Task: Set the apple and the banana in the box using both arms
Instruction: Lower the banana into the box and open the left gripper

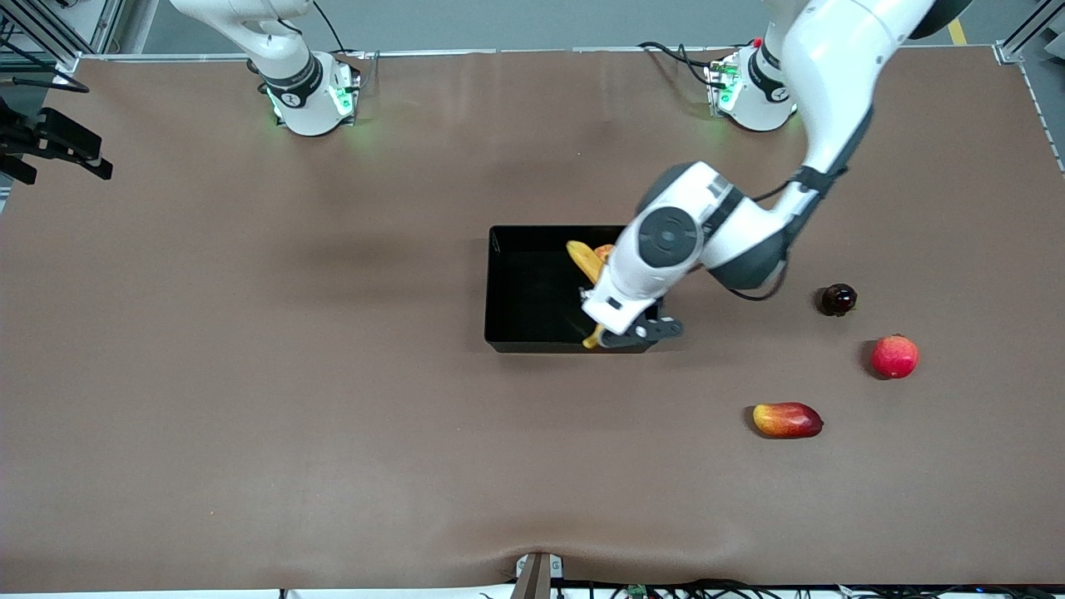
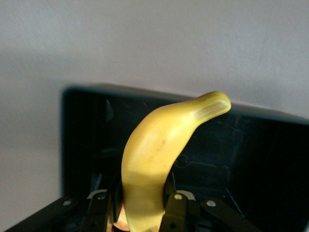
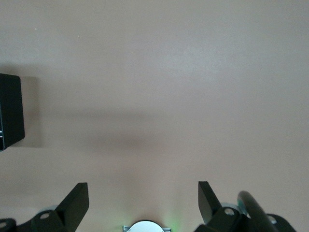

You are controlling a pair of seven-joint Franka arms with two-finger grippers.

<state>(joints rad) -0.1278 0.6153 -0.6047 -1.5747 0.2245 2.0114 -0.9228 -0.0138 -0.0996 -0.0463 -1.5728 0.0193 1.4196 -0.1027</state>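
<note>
The black box (image 1: 520,287) sits mid-table. My left gripper (image 1: 622,331) is over the box's end toward the left arm and is shut on the yellow banana (image 1: 585,259), which slants above the box floor. In the left wrist view the banana (image 2: 159,150) rises between the left gripper's (image 2: 143,215) fingers, with the box wall (image 2: 79,145) around it. A small patch of the red-yellow apple (image 1: 605,249) shows in the box beside the banana, mostly hidden by the left arm. My right gripper (image 3: 143,193) is open and empty over bare table, and a corner of the box (image 3: 9,111) shows in its view.
A dark round fruit (image 1: 838,299), a pink-red round fruit (image 1: 894,356) and a red-yellow mango-like fruit (image 1: 787,420) lie toward the left arm's end of the table, the last two nearer the front camera than the box. The right arm (image 1: 274,50) waits by its base.
</note>
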